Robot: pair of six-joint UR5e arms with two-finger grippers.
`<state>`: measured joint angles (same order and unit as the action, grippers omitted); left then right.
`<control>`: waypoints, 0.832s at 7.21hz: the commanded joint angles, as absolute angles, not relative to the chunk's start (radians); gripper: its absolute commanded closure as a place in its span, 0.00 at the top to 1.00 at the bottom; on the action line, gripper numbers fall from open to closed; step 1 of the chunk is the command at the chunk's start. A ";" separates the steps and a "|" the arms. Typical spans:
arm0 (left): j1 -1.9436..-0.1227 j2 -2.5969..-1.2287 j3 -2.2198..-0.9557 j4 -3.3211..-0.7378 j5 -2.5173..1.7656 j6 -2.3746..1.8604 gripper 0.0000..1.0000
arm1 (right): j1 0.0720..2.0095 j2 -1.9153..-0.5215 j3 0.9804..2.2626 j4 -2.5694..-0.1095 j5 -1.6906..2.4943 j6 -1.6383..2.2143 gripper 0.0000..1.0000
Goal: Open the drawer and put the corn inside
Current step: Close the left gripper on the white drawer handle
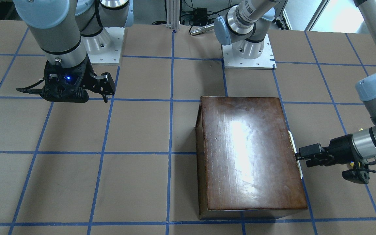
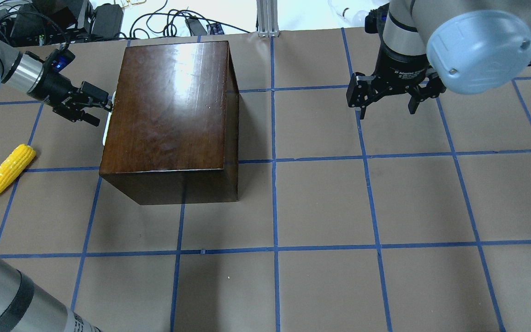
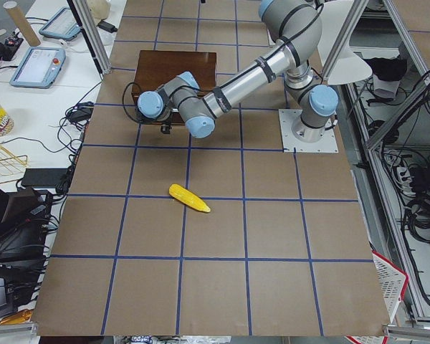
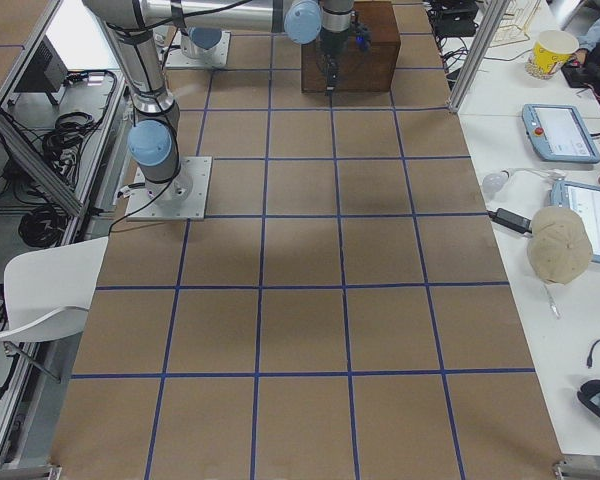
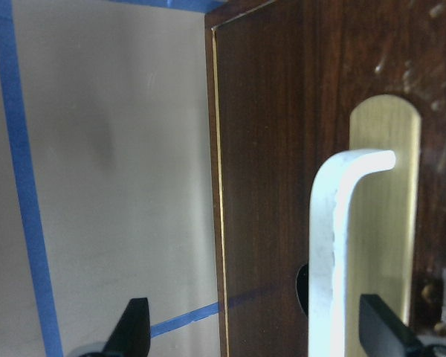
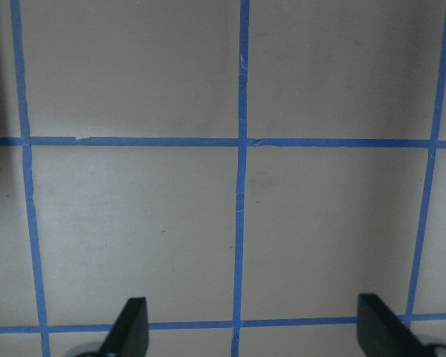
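Overhead exterior: drawer (image 5: 267,149) closed, corn (image 2: 8,171) outside on table (image 2: 321,203), left gripper (image 2: 103,114) spread around handle (image 2: 106,131).

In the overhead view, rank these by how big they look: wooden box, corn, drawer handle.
1. Wooden box, by far the largest.
2. Corn.
3. Drawer handle, only a thin whitish sliver showing at the box edge.

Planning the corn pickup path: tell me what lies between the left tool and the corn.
Overhead view: between the left tool and the corn lies only bare table paper crossed by blue tape.
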<state>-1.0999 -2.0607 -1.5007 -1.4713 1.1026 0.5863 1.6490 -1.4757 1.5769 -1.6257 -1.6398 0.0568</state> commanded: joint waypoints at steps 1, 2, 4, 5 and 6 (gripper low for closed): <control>-1.100 -2.060 -1.508 -1.474 1.104 0.588 1.00 | 1.649 -1.476 1.577 -1.626 -1.640 0.057 1.00; -1.100 -2.060 -1.520 -1.471 1.115 0.591 1.00 | 1.649 -1.476 1.577 -1.625 -1.640 0.057 1.00; -1.100 -2.059 -1.523 -1.470 1.121 0.592 1.00 | 1.649 -1.476 1.577 -1.626 -1.640 0.057 1.00; -1.098 -2.057 -1.517 -1.468 1.137 0.594 1.00 | 1.649 -1.476 1.577 -1.626 -1.640 0.057 1.00; -1.095 -2.056 -1.513 -1.467 1.161 0.595 1.00 | 1.649 -1.476 1.577 -1.626 -1.640 0.057 1.00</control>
